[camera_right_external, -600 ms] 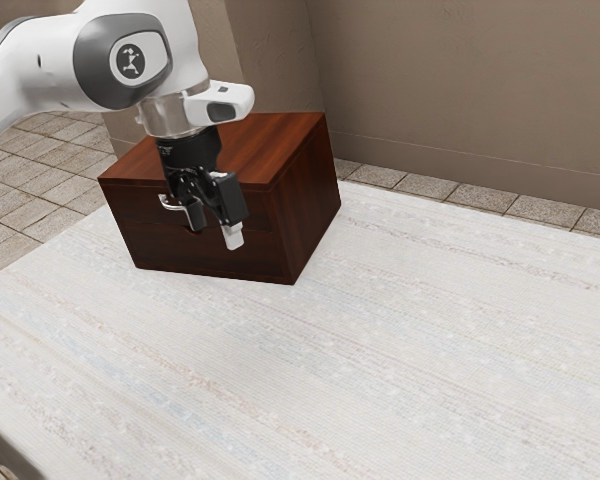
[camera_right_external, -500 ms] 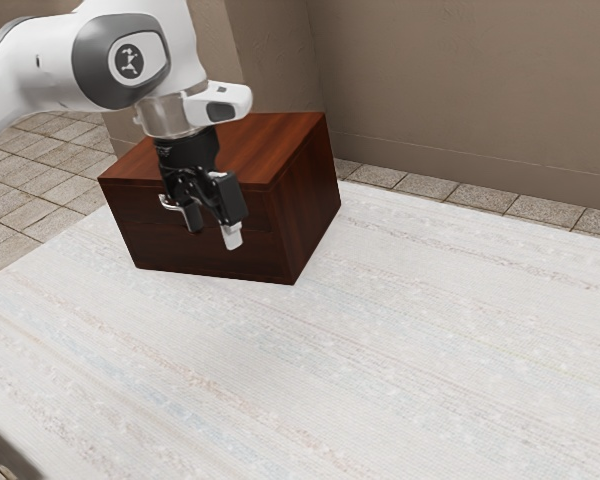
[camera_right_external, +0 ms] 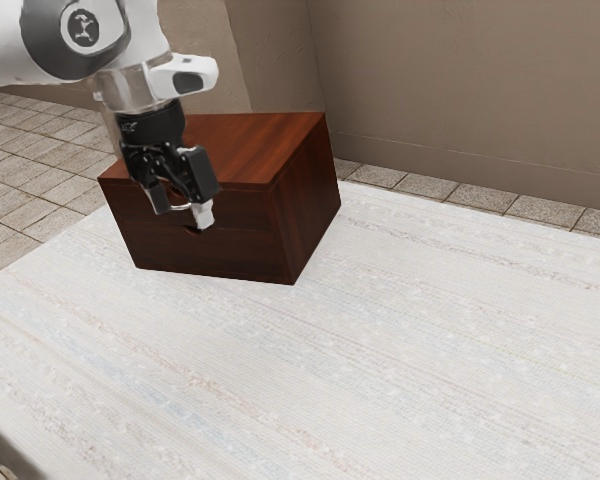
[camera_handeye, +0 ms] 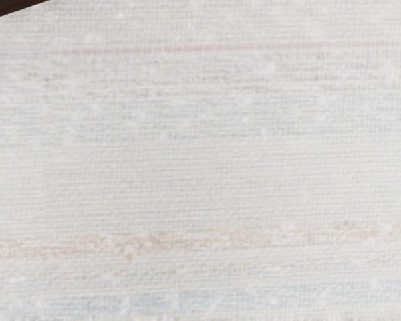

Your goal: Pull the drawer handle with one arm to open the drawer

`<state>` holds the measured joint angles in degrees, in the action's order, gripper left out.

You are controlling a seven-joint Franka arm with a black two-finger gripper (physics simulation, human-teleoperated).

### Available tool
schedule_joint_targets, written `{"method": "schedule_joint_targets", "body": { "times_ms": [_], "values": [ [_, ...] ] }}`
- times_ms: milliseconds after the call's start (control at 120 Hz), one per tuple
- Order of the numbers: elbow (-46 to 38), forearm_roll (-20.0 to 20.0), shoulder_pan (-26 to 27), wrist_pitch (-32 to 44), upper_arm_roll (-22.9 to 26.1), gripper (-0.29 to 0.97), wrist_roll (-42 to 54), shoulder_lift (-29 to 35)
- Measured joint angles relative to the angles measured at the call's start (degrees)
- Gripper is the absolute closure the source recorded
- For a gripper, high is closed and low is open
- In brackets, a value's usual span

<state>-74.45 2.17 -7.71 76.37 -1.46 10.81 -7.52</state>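
Dark red-brown wood: one drawer chest [camera_right_external: 280, 190], standing on the table [camera_right_external: 400, 330] toward ten o'clock in the exterior view. Drawer handle [camera_right_external: 182, 208]: small grey loop on the chest's front face, which looks toward seven o'clock. My jaws: apart, hanging before that face, one finger at nine o'clock of the handle, the other at three o'clock, the loop between them; contact not discernible. Drawer: drawn or flush, cannot tell. Beneath my wrist camera: pale woven table surface

Drawer box [camera_right_external: 265, 150]: dark reddish-brown wood grain. Desk [camera_right_external: 400, 330]: off-white weave, faint pink and blue streaks under jaws. Jaws black, pale tips. Arm [camera_right_external: 10, 55] white, grey joint cap. Floor [camera_right_external: 20, 190]: beige tiles.
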Motion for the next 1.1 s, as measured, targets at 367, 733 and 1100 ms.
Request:
{"method": "schedule_joint_targets", "body": {
  "times_ms": [367,733,1100],
  "values": [
    [-40.7,-5.8,0.3,20.3,-6.5,0.0,7.5,25.6],
    [-39.4,-8.3,-1.7,27.7,-6.5,0.0,41.3,22.8],
    [-30.5,-7.4,-3.7,29.6,-6.7,0.0,60.7,12.7]
  ]
}}
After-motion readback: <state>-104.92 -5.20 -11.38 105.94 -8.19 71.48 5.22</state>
